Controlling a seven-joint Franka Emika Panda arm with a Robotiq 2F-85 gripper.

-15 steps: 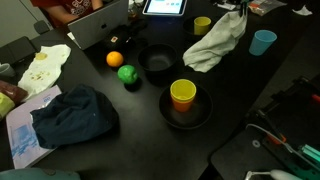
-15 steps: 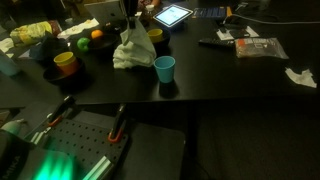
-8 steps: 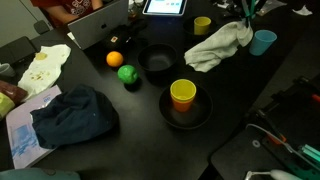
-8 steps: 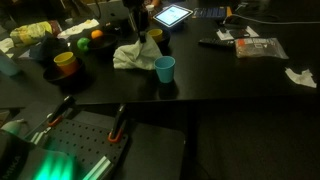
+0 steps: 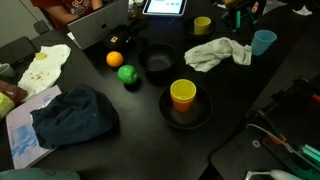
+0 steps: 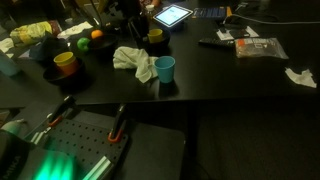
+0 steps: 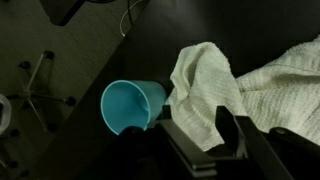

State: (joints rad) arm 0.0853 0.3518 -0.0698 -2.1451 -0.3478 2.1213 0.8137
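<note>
On a dark surface, an orange sits near a green apple and a black bowl, with a yellow cup in a black dish, a crumpled dark blue cloth and a tablet.

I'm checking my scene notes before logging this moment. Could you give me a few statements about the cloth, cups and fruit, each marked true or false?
1. The white cloth lies on the black table. True.
2. The pincer grips the white cloth. False: in the wrist view its fingers stand apart above the cloth and hold nothing.
3. The blue cup stands upright next to the cloth. True.
4. The orange sits inside the black bowl. False: it lies on the table beside the green fruit, outside the bowl.
5. The yellow cup stands in a dark dish. True.
</note>
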